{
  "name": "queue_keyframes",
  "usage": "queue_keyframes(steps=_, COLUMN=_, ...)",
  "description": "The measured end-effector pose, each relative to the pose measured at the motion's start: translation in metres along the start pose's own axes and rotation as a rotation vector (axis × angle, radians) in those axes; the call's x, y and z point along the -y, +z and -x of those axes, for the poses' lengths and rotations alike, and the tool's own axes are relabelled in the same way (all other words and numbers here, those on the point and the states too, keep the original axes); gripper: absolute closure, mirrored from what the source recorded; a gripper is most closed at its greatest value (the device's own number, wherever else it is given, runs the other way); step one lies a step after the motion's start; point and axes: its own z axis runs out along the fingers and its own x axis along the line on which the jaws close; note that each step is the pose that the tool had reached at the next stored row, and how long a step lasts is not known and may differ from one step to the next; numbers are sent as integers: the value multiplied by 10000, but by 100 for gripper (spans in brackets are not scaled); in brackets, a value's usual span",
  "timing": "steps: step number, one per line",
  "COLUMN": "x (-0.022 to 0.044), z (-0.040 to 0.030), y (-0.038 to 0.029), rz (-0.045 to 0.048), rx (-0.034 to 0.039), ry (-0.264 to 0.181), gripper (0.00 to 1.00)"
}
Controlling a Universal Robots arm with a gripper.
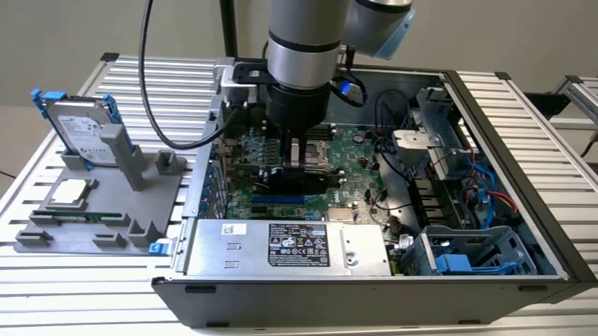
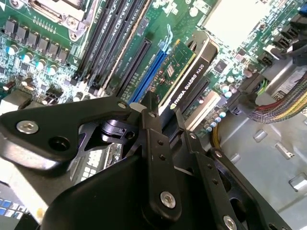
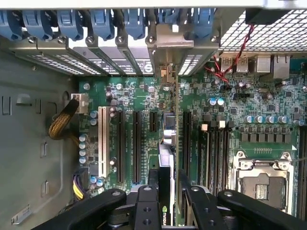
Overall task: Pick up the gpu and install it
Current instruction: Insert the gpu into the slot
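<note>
In the exterior view, the grey robot arm [image 1: 304, 63] reached straight down into the open black computer case [image 1: 505, 175] that sat on the ribbed metal surface [image 1: 56, 294]. Its black gripper [image 1: 297, 166] hung low over the green motherboard [image 1: 360, 150], holding the gpu [image 1: 297, 183], a thin green circuit card with a black cooler, upright just above the blue slot [image 1: 277, 199]. To the exterior view's left of the case stood a grey holder tray [image 1: 103, 203], with a silver hard drive with blue rails [image 1: 84, 126] propped upright in it, a square silver processor chip [image 1: 72, 192] lying flat and a narrow green memory stick [image 1: 80, 217] lying near its front edge. A silver power supply box [image 1: 285, 248] filled the near side of the case.

In the second wrist view, the gripper [image 2: 163, 125] had its black fingers [image 2: 152, 139] pressed onto the edge of the gpu [image 2: 184, 72], which stood on edge over the long blue slot [image 2: 148, 76], beside the black slots.

In the first wrist view, the gripper [image 3: 169, 194] pinched the gpu [image 3: 165, 158], seen edge-on, running away towards the silver metal bracket openings [image 3: 165, 45] at the case wall. Whether the card was already seated in its slot could not be told.
</note>
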Motion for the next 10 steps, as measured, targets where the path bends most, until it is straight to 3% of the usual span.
queue_keyframes(steps=10, x=-35, z=31, y=70, rz=0, rx=1, ry=1, gripper=100)
